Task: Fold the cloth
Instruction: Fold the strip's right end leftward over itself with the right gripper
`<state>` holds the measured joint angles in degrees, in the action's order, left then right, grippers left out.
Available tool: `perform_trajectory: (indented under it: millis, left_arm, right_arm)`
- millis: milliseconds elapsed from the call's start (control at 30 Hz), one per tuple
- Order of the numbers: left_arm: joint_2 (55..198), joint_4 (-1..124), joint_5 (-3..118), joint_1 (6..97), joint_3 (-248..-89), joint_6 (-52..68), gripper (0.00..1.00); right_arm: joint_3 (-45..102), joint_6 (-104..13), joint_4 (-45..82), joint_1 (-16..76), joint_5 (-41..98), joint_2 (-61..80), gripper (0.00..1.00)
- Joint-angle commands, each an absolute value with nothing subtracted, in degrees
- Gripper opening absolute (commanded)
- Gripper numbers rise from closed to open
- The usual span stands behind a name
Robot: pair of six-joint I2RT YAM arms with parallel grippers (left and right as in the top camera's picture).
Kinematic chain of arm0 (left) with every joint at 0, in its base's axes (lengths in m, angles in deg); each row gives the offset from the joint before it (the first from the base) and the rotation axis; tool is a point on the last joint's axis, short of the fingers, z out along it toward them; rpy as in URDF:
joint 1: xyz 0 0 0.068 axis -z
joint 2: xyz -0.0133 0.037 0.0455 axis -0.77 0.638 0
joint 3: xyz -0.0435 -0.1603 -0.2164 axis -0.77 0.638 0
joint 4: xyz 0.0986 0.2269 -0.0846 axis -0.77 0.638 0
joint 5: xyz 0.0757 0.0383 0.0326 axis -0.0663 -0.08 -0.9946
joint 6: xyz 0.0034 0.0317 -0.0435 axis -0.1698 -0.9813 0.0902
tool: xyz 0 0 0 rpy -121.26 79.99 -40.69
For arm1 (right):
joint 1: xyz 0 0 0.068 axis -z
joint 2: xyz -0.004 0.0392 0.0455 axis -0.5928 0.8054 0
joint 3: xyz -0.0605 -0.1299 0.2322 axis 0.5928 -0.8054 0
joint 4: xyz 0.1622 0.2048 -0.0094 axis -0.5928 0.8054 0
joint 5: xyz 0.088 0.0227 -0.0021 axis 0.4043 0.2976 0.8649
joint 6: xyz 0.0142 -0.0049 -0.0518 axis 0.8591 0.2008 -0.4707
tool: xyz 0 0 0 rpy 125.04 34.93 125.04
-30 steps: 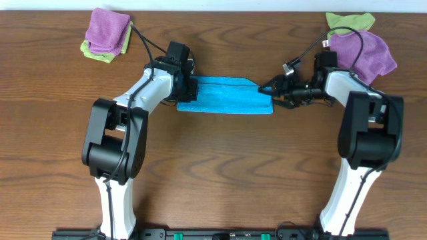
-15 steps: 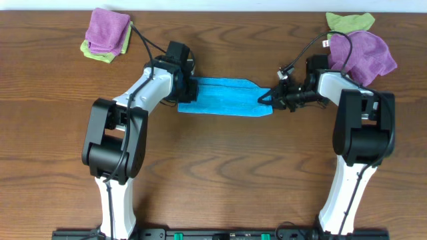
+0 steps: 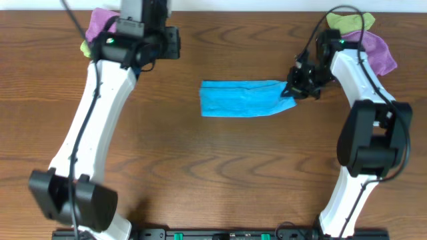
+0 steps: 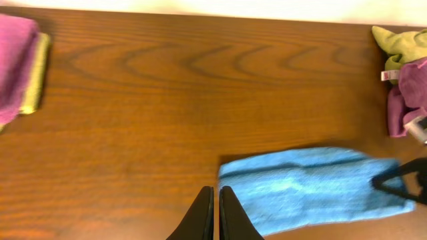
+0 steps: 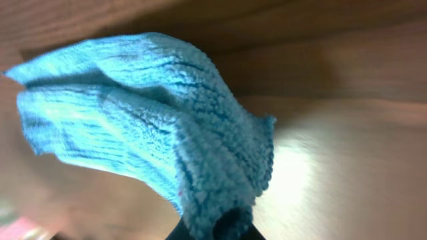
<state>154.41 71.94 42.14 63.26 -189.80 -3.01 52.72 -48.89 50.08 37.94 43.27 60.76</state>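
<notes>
Right jaws are pinching the sky-blue terry microfibre cloth (image 3: pixel 240 99) at its three o'clock end; left jaws are hovering closed, empty. It's looking light, floppy: corners are offering best hold.

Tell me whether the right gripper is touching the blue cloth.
Touching. The right wrist view shows a bunched corner of the cloth clamped in the right gripper at the bottom edge; the overhead view agrees.
</notes>
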Motion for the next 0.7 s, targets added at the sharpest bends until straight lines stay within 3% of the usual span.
perform_trajectory:
  millis: [0, 433, 667]
  left_arm:
    - [151.7, 74.0, 41.0, 62.7, -189.7, -3.6, 0.06]
    - [143.2, 79.2, 41.1, 62.0, -189.7, -3.6, 0.06]
    - [138.5, 81.4, 41.1, 62.0, -189.7, -3.7, 0.06]
  right_arm:
    - [55.7, -46.1, 52.0, 35.1, 29.3, 57.5, 0.01]
    - [57.6, -45.8, 49.9, 15.1, 8.1, 59.0, 0.01]
    - [57.6, -45.8, 48.7, 12.2, 7.0, 64.1, 0.01]
